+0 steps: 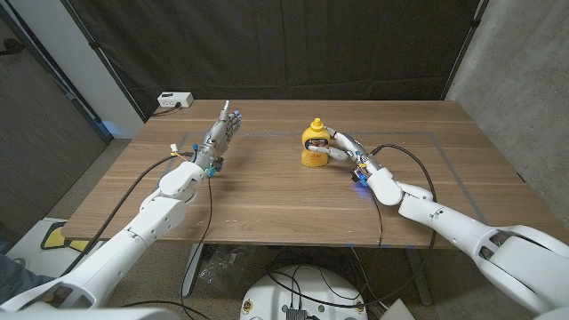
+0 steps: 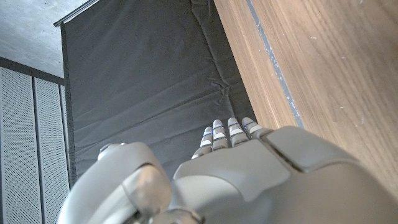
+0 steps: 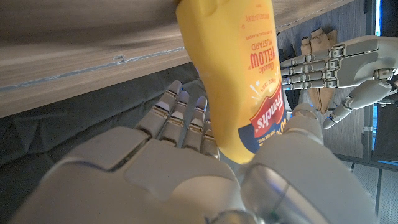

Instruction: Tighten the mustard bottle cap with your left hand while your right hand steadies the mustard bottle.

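Observation:
A yellow mustard bottle [image 1: 313,149] stands upright near the middle of the wooden table [image 1: 267,200], its yellow cap [image 1: 314,124] on top. My right hand [image 1: 343,148] is open around the bottle's body from its right side, not yet gripping it. In the right wrist view the fingers and thumb of the right hand [image 3: 186,168] are on either side of the bottle [image 3: 239,74], not yet closed on it. My left hand [image 1: 222,132] is well to the left of the bottle, raised over the table with its fingers extended and close together, holding nothing. The right wrist view shows the left hand [image 3: 339,65] beyond the bottle, clear of it.
A white box [image 1: 175,100] sits at the table's back left corner. Thin tape lines [image 1: 427,136] mark the tabletop. Cables run along both forearms. A black curtain [image 2: 149,81] hangs behind the table, and a grey wall [image 1: 520,62] stands at the right.

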Controlling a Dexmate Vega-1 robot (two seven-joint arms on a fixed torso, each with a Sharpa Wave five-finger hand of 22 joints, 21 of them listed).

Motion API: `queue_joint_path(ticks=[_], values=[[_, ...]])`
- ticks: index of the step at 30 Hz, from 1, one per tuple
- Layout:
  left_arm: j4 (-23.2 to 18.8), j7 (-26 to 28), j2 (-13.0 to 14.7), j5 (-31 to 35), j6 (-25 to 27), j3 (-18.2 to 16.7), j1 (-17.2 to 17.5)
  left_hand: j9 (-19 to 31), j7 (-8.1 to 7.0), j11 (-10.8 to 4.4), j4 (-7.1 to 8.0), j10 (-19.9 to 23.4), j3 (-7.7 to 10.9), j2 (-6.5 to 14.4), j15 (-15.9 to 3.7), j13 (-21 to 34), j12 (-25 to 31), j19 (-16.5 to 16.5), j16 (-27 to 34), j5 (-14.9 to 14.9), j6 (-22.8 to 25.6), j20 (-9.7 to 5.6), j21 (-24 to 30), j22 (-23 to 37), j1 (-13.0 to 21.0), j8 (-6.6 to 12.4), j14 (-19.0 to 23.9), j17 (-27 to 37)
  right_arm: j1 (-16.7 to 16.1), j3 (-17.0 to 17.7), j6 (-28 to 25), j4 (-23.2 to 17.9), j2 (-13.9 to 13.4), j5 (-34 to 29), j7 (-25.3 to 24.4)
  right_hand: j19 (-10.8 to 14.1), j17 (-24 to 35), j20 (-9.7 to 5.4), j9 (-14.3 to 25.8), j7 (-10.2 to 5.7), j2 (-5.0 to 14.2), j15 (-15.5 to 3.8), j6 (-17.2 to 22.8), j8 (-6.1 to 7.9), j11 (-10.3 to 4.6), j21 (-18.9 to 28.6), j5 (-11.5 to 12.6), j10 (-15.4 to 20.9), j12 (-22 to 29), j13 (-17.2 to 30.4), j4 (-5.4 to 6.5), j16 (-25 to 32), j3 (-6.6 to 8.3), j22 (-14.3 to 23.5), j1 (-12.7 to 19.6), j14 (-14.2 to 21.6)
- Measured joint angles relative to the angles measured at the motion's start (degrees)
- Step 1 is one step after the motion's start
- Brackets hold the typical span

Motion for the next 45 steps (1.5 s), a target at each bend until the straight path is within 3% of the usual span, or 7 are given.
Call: queue_joint_path(ticks=[3,10,21,24,29,36,45], values=[[-0.27,0.21,0.08,-0.12,0.1,-0.1,0.28,0.0,0.11,0.0,0.0,0.0,0.0,0.18,0.0,0.0,0.0,0.31,0.0,0.0,0.49,0.31,0.0,0.0,0.18,0.0,0.0,0.0,0.37,-0.41,0.04,0.52,0.23,-0.33,-0.51,0.27,0.0,0.13,0.0,-0.29,0.1,-0.1,0.9,0.0,-0.62,0.0,0.22,0.62,0.09,0.0,-0.04,0.0,0.04,0.0,0.74,0.71],[-0.6,0.74,0.16,-0.29,0.22,-0.26,0.61,0.0,-0.2,-0.3,0.0,0.31,0.0,0.18,-0.31,0.0,0.0,0.3,0.0,-0.23,1.07,0.74,0.0,0.0,0.18,0.0,0.3,0.0,0.62,-0.94,-0.26,0.72,0.53,-0.95,-1.55,0.47,-0.14,-0.07,0.0,-2.13,0.04,-0.97,3.16,0.82,-4.0,-0.2,0.7,4.0,0.44,-0.18,-0.15,-0.95,0.48,0.0,3.26,0.32],[-1.14,1.65,-0.19,-0.3,-0.43,-0.61,1.35,0.0,-0.5,-0.8,0.0,1.26,0.0,0.72,-0.43,0.0,0.0,0.51,0.0,-0.4,2.54,0.93,0.0,0.0,0.7,0.0,1.24,0.0,0.62,-1.37,-1.64,0.72,1.06,-1.13,-2.74,3.04,-0.14,1.26,0.0,-4.81,1.44,-2.13,8.46,2.06,-7.77,-0.24,2.21,10.44,1.29,-0.17,0.17,-0.66,1.9,0.31,8.98,5.62],[-1.43,1.77,-0.26,-0.3,-0.44,-0.74,1.58,0.0,-0.6,-0.53,0.16,1.54,0.16,0.72,-0.43,0.0,0.0,0.51,0.0,-0.4,2.64,0.92,0.0,0.0,0.69,0.0,1.24,0.0,0.23,-1.26,-1.97,0.43,1.22,0.55,-2.43,3.26,0.0,1.48,0.28,-5.34,1.97,-1.95,9.61,2.29,-7.96,-0.24,2.24,11.51,1.29,-0.17,0.09,-0.66,2.3,0.53,10.12,6.27],[-1.48,1.8,-0.3,-0.45,-0.44,-0.76,1.61,0.0,-0.6,-0.52,0.24,1.54,0.24,0.73,-0.62,0.0,0.0,0.51,0.0,-0.73,2.64,0.92,0.0,0.0,0.68,0.0,1.43,0.0,-0.74,-0.63,-2.17,-0.56,1.38,1.47,-2.13,3.57,0.02,1.77,0.29,-6.68,2.72,-2.12,14.27,4.17,-8.29,-0.24,2.54,15.95,1.73,-0.04,0.34,-0.34,3.02,0.56,12.08,9.5],[-1.34,1.72,-0.43,-0.63,-0.39,-0.77,1.45,0.0,-0.6,-0.73,0.24,1.75,0.23,1.77,-0.62,0.0,0.0,0.51,-0.21,-0.72,2.64,0.92,0.0,0.0,0.42,-0.22,1.42,0.0,-2.55,0.73,-2.98,-2.89,1.47,4.72,-1.12,4.9,-0.04,1.27,0.15,-8.73,3.58,-2.53,20.24,6.19,-8.58,0.01,2.49,22.14,2.17,0.0,0.41,-0.23,3.57,0.82,14.58,13.84],[-0.88,1.38,-0.62,-0.82,-0.33,-0.75,1.12,0.0,-0.73,-0.81,0.23,1.83,0.23,1.76,-0.62,0.0,-0.41,0.83,-0.21,-0.94,2.77,1.23,0.0,0.0,0.42,-0.44,1.42,0.0,-4.37,2.41,-3.58,-5.91,1.45,6.11,-0.73,6.11,-0.14,0.45,0.08,-9.87,3.8,-3.1,26.94,8.19,-8.69,0.22,2.42,28.99,2.28,0.21,0.33,0.22,3.99,0.83,17.03,18.87]])
